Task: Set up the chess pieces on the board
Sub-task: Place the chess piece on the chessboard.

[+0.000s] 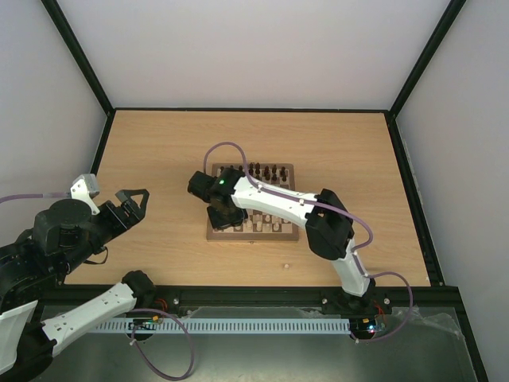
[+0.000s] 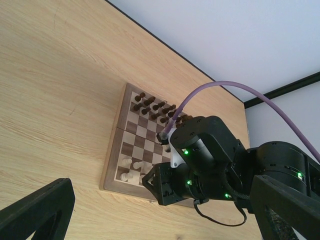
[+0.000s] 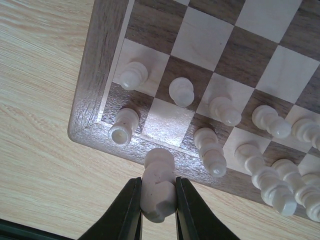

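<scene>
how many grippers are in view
2. The left gripper hangs open above the table, left of the board; the right gripper is shut on a cream piece over the board's border.

right arm (image 1: 274,200): white links, black joints | left arm (image 1: 87,314): same colours | cables (image 2: 225,84): purple, looping | green light (image 1: 219,185): right arm's 9 o'clock end

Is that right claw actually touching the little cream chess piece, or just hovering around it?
Touching. In the right wrist view both fingers of the right gripper press against the cream piece, no gap.
</scene>
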You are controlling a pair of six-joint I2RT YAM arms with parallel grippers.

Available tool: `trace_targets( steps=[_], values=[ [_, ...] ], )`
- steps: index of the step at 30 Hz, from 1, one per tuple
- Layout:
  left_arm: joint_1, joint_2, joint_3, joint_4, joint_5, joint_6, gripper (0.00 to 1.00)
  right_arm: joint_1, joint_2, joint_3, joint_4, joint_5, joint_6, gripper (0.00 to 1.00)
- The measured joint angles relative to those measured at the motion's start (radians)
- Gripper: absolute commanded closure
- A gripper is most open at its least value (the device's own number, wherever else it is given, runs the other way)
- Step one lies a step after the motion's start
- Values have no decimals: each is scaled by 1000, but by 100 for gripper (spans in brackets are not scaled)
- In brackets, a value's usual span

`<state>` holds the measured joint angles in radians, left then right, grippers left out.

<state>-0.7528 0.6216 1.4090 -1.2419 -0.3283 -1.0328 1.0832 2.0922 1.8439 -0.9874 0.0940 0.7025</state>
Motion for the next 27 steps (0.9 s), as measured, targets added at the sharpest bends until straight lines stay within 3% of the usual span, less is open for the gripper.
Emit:
trace_targets(
  steps=[27],
  values=[
    [-6,0,0,0,-21,0,1,-18,83,27,-14,18,-33,84]
  ],
)
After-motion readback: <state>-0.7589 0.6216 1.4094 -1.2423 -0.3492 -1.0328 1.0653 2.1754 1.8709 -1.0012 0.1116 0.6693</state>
